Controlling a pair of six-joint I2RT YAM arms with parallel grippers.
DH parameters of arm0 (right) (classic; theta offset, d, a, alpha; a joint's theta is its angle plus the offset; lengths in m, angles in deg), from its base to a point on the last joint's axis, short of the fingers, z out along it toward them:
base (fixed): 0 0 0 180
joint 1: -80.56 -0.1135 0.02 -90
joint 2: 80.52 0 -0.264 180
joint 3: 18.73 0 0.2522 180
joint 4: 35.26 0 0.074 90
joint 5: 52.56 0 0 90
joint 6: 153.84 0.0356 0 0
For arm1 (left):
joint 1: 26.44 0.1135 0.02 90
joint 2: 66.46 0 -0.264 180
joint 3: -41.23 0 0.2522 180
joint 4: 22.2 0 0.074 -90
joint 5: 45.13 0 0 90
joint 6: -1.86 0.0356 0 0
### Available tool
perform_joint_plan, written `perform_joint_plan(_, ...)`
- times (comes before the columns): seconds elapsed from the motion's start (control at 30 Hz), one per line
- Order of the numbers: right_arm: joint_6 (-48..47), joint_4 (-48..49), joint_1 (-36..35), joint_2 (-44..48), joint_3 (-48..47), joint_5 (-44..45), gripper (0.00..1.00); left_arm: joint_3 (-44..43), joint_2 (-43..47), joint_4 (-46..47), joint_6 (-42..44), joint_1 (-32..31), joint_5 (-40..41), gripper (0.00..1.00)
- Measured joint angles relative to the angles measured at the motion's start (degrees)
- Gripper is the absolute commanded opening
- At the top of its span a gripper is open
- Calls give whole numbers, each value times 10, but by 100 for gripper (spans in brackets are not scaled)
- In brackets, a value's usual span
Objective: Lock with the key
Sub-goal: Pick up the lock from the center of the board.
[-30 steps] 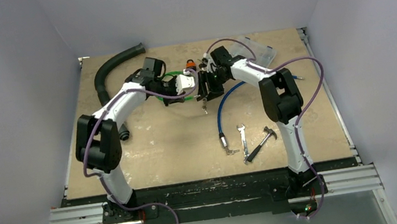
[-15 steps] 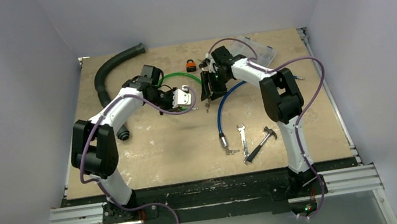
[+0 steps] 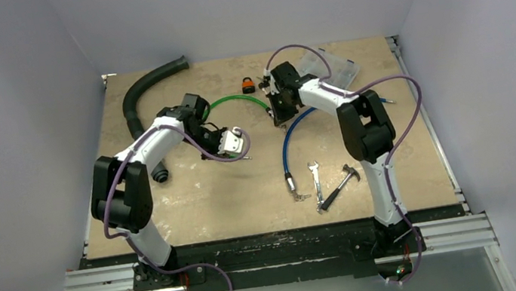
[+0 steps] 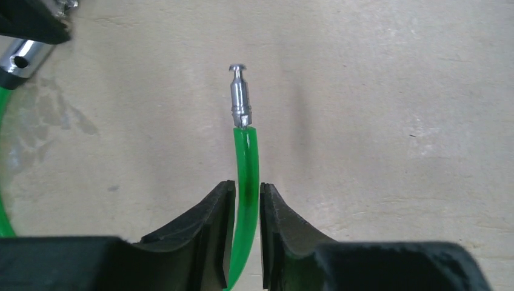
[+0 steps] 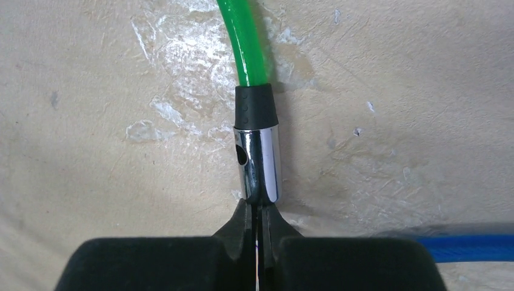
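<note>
Overhead, pale walls (image 3: pixel 12 149) enclose the scuffed beige worktop (image 3: pixel 194 200); left claw (image 4: pixel 246 189), now drawn back, pinches the green cable (image 4: pixel 245 151); right claw (image 5: pixel 257 212), formerly spread, is pressed together.

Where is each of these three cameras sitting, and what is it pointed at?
Top external: above and behind the bases, looking down on the table; left arm, right arm show.
Left wrist: on the left arm, looking past its fingers at the green cable's pin end.
Right wrist: past shut fingers at the cable's chrome barrel.
Shared: the green cable.
</note>
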Motion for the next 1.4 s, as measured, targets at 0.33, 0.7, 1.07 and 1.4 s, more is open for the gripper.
perform_joint_plan(0.33,-68,44,0,103,123,17,0,-6,0,17,-61,19,-39,68)
perform_joint_plan(0.7,-172,168,-8,229,229,33,0,-92,-80,315,-192,47,-97,79)
perform_joint_plan(1.07,-214,214,-40,269,264,34,0,-151,-204,461,-152,9,-48,72)
perform_joint_plan(1.4,-221,228,-51,292,281,23,1,-146,-205,525,-133,1,-22,0)
